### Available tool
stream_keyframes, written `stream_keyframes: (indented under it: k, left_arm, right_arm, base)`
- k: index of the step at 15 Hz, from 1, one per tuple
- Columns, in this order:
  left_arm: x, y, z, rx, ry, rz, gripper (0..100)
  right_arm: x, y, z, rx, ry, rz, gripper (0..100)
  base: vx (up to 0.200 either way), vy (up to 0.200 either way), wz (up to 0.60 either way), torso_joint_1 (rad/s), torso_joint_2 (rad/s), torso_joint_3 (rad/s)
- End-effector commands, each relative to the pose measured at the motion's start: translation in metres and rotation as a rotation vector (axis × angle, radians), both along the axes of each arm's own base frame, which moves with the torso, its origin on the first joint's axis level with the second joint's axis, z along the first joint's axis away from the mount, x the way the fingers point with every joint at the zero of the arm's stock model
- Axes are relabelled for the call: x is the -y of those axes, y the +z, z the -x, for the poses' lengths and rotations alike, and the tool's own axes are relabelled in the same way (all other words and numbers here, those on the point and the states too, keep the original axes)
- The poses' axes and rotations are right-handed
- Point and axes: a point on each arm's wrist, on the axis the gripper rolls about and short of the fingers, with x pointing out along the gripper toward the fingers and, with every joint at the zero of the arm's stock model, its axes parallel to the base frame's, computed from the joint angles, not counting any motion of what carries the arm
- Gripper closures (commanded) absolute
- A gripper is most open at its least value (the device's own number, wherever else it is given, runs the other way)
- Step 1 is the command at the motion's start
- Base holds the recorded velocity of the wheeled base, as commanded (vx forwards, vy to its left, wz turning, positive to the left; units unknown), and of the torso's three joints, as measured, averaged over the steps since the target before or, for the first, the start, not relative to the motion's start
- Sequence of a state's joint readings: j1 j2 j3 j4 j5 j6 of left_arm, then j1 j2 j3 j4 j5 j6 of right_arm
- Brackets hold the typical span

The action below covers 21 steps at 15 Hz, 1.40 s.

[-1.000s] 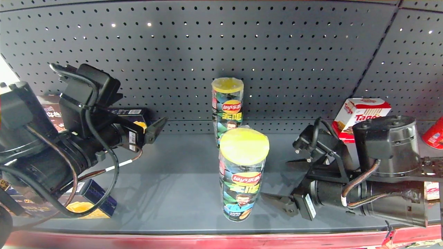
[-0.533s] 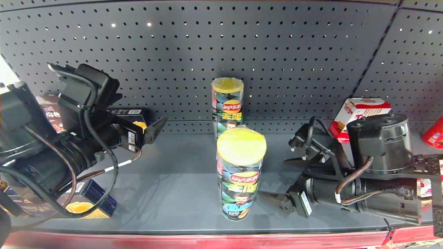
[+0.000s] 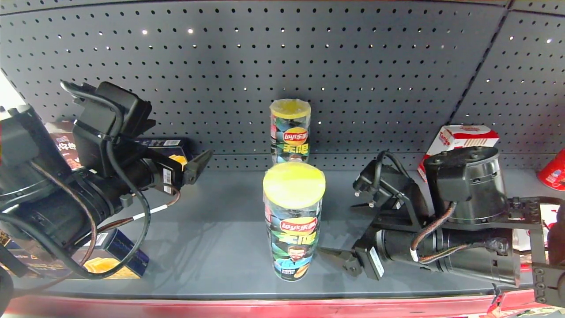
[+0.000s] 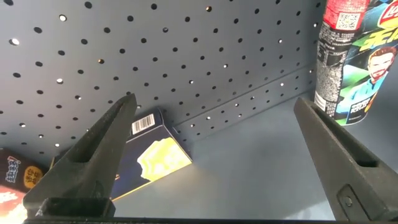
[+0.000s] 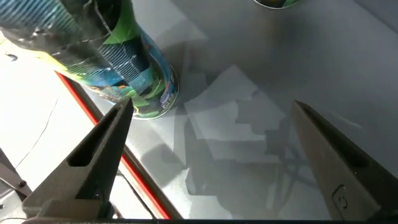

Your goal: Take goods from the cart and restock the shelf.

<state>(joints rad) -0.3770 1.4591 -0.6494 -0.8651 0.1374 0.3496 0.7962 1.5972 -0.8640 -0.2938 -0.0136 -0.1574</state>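
Two glossy cylindrical cans (image 3: 293, 221), perforated metal backboard (image 3: 353, 66)

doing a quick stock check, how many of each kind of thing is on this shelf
cans: 2
blue boxes: 2
brown box: 1
white and red boxes: 2
red cup: 1
total: 8 visible, more may be hidden

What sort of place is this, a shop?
Probably a shop aisle, or a mock-up: a grey metal shelf with a perforated back panel, a yellow-lidded crisp tube with a second crisp tube behind it, and a red-and-white snack box.
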Motion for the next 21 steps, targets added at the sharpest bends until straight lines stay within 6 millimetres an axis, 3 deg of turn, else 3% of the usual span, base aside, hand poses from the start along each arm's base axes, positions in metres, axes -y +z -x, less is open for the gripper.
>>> stream_keyframes:
  k: [1, 4, 5, 7, 8, 9, 11, 13, 14, 16, 17, 19, 21]
  left_arm:
    - [0.0, 0.0, 0.0, -0.001, 0.0, -0.001, 0]
    - [-0.005, 0.004, 0.013, 0.008, -0.001, 0.005, 0]
    - [-0.013, 0.012, 0.033, 0.035, -0.022, 0.018, 0]
    - [-0.023, 0.029, 0.062, 0.101, -0.062, 0.042, 0]
    - [-0.028, 0.036, 0.075, 0.131, -0.063, 0.054, 0]
    - [-0.039, 0.043, 0.101, 0.186, -0.054, 0.074, 0]
    - [-0.052, 0.041, 0.131, 0.228, -0.015, 0.097, 0]
    - [-0.074, 0.015, 0.185, 0.236, 0.015, 0.107, 0]
    - [-0.076, 0.012, 0.19, 0.233, 0.015, 0.108, 0]
    - [-0.099, -0.035, 0.25, 0.166, 0.026, 0.081, 0]
    - [-0.105, -0.055, 0.267, 0.119, 0.037, 0.059, 0]
    - [-0.109, -0.086, 0.284, 0.063, 0.082, 0.038, 0]
    - [-0.106, -0.098, 0.277, 0.023, 0.08, 0.037, 0]
  right_arm:
    - [0.003, 0.002, 0.002, 0.006, -0.005, -0.006, 0]
    - [0.032, 0.02, 0.005, 0.065, -0.078, -0.066, 0]
    - [0.065, 0.038, 0.012, 0.134, -0.162, -0.121, 0]
    - [0.102, 0.061, 0.03, 0.228, -0.262, -0.192, 0]
    - [0.12, 0.07, 0.042, 0.277, -0.313, -0.22, 0]
    - [0.148, 0.075, 0.069, 0.354, -0.4, -0.255, 0]
    - [0.168, 0.072, 0.1, 0.424, -0.465, -0.282, 0]
    - [0.188, 0.044, 0.148, 0.479, -0.527, -0.3, 0]
    - [0.189, 0.042, 0.152, 0.485, -0.532, -0.302, 0]
    - [0.198, -0.004, 0.183, 0.482, -0.576, -0.295, 0]
    - [0.2, -0.021, 0.19, 0.469, -0.585, -0.294, 0]
    - [0.201, -0.05, 0.199, 0.445, -0.591, -0.289, 0]
    - [0.203, -0.078, 0.205, 0.422, -0.597, -0.304, 0]
  base:
    - [0.0, 0.0, 0.0, 0.0, 0.0, 0.0]
    - [0.0, 0.0, 0.0, 0.0, 0.0, 0.0]
    - [0.0, 0.0, 0.0, 0.0, 0.0, 0.0]
    - [0.0, 0.0, 0.0, 0.0, 0.0, 0.0]
    - [0.0, 0.0, 0.0, 0.0, 0.0, 0.0]
    - [0.0, 0.0, 0.0, 0.0, 0.0, 0.0]
    - [0.0, 0.0, 0.0, 0.0, 0.0, 0.0]
    - [0.0, 0.0, 0.0, 0.0, 0.0, 0.0]
    - [0.0, 0.0, 0.0, 0.0, 0.0, 0.0]
    - [0.0, 0.0, 0.0, 0.0, 0.0, 0.0]
    - [0.0, 0.0, 0.0, 0.0, 0.0, 0.0]
    - [0.0, 0.0, 0.0, 0.0, 0.0, 0.0]
    - [0.0, 0.0, 0.0, 0.0, 0.0, 0.0]
